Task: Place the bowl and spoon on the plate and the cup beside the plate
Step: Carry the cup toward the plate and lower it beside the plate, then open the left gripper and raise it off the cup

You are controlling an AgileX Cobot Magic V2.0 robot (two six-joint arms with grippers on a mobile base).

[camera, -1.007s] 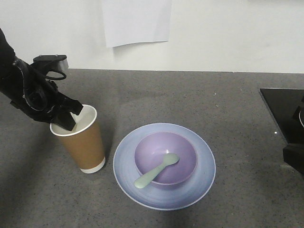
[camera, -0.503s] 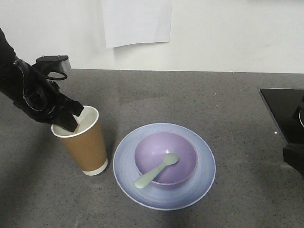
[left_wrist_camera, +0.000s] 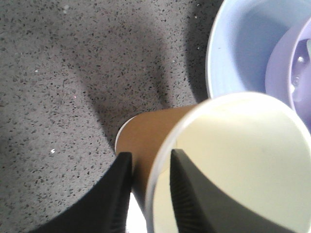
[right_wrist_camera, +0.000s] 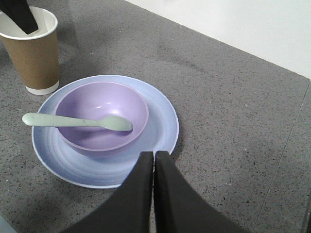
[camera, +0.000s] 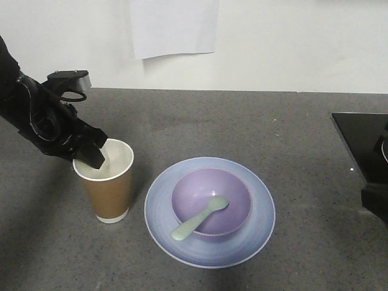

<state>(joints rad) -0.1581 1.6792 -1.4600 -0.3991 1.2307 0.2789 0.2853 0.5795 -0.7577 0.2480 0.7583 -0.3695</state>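
The brown paper cup [camera: 110,191] stands upright on the grey counter, just left of the pale blue plate [camera: 257,233]. My left gripper [camera: 91,159] straddles the cup's left rim, one finger inside and one outside. In the left wrist view the gripper [left_wrist_camera: 150,154] is open, with a gap showing between the inner finger and the cup [left_wrist_camera: 146,131] wall. The lavender bowl [camera: 236,191] sits on the plate, with the mint spoon [camera: 197,221] resting in it, handle over the front-left rim. My right gripper [right_wrist_camera: 154,155] hangs shut and empty high over the counter's right side, well away from the plate.
A black slab [camera: 361,142] lies at the counter's right edge. A white wall with a sheet of paper [camera: 174,27] runs along the back. Bare grey counter shows behind and to the right of the plate.
The cup was tilted in the left gripper; now it stands upright, its top a little further right toward the plate. The left gripper shifted slightly right. Plate, bowl and spoon have not moved.
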